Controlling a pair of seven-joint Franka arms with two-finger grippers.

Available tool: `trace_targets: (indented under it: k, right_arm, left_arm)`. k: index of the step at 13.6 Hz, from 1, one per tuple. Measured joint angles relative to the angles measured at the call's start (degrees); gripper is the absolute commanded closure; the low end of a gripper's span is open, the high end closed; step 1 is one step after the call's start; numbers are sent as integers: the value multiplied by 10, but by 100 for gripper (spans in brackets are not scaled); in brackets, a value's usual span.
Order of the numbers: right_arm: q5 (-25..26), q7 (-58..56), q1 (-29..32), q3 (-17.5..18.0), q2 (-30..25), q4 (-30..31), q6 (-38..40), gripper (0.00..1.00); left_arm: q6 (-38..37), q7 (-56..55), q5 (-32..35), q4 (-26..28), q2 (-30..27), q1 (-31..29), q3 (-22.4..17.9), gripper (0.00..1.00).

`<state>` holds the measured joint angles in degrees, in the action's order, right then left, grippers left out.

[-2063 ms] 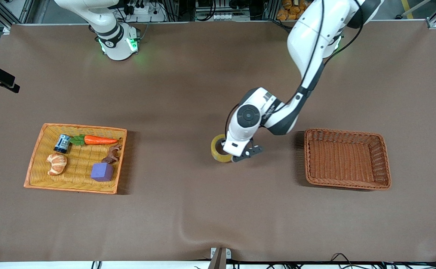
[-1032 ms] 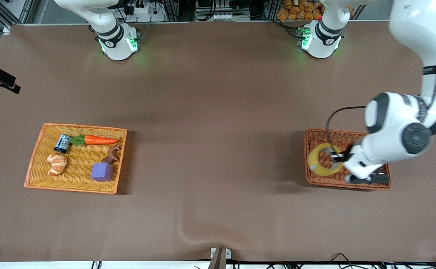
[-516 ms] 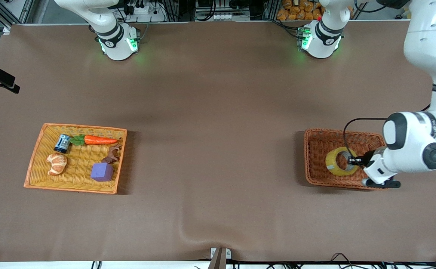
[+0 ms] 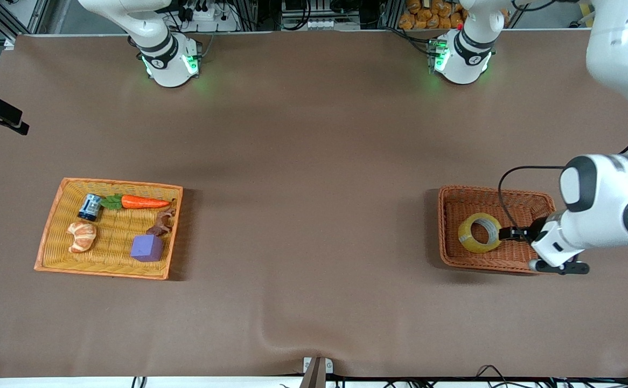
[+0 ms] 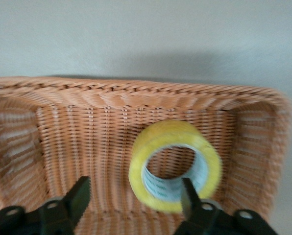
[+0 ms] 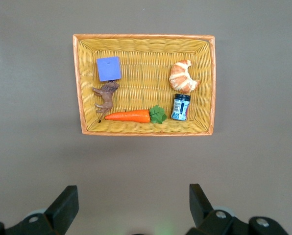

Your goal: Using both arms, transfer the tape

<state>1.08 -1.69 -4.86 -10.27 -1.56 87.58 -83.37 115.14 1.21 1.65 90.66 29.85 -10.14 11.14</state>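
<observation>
The tape [image 4: 466, 237], a yellowish roll with a pale core, lies flat inside the brown wicker basket [image 4: 448, 226] toward the left arm's end of the table. My left gripper [image 4: 507, 233] hangs low over the same basket, right beside the roll, and is open. In the left wrist view the tape [image 5: 173, 133] lies on the basket floor; the left gripper [image 5: 134, 198] is spread wide, one fingertip [image 5: 187, 193] crossing in front of the roll's core without gripping it. The right gripper [image 6: 132, 203] is open and empty, high over the table.
A yellow wicker tray [image 4: 50, 231] toward the right arm's end holds a carrot [image 4: 144, 202], purple cube [image 4: 146, 248], croissant toy [image 4: 82, 236], small can [image 4: 90, 207] and brown animal figure [image 4: 162, 222]. The right wrist view looks down on this tray [image 6: 143, 36].
The left gripper carried the tape from the table's middle over to the brown basket, opened and let it go; the roll now rests in the basket. The right arm has not moved.
</observation>
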Motion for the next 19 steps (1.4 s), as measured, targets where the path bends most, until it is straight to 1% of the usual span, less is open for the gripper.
trace_targets:
  k: [2, 5, 8, 11, 17, 19]
  right_arm:
    - [0, 0, 0, 0, 0, 0, -1, 0]
    - [0, 0, -1, 0, 1, -1, -1, 0]
    - [0, 0, -1, 0, 1, -1, -1, 0]
    - [0, 0, -1, 0, 1, -2, -2, 0]
    - [0, 0, -1, 0, 1, -2, -3, 0]
    - [0, 0, -1, 0, 1, -2, -4, 0]
  left_arm:
    - [-32, -38, 0, -6, -64, 4, 10, 0]
    - [-106, -49, 0, -8, -169, 4, 12, 0]
    - [-168, -56, -6, -7, -242, 2, 12, 0]
    - [-212, -61, -8, -5, -275, 2, 13, 0]
    - [-256, -80, -14, 0, -308, 20, 10, 0]
    - [-260, -80, -14, 0, -313, 36, -3, 0]
